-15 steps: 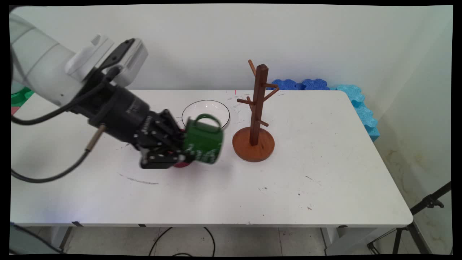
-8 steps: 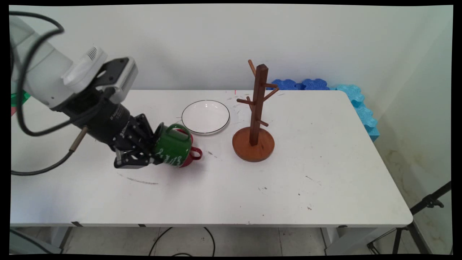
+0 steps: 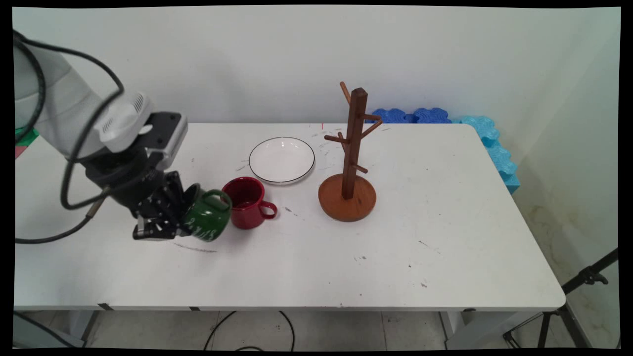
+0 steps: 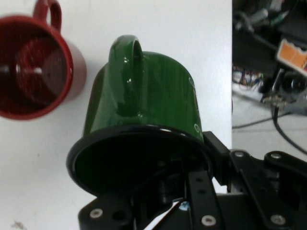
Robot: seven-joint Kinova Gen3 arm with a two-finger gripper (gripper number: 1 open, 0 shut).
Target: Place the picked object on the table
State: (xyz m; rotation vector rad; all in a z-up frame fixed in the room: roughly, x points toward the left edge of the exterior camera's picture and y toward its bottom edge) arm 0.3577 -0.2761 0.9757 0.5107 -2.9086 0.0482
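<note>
Main view: the gripper [image 3: 170, 222] has carried the green mug [image 3: 207, 222] leftward and down, away from the wooden mug tree [image 3: 349, 163], which it was close to a second ago. The mug now hangs tilted, low over the white table [image 3: 445, 237], just left of the upright red mug [image 3: 245, 202], which is now uncovered; a white plate [image 3: 282, 159] lies behind. Hand view: the gripper [image 4: 192, 177] is clamped on the green mug [image 4: 144, 100] at its rim, one finger inside, handle uppermost; the red mug [image 4: 36, 67] stands apart beside it.
</note>
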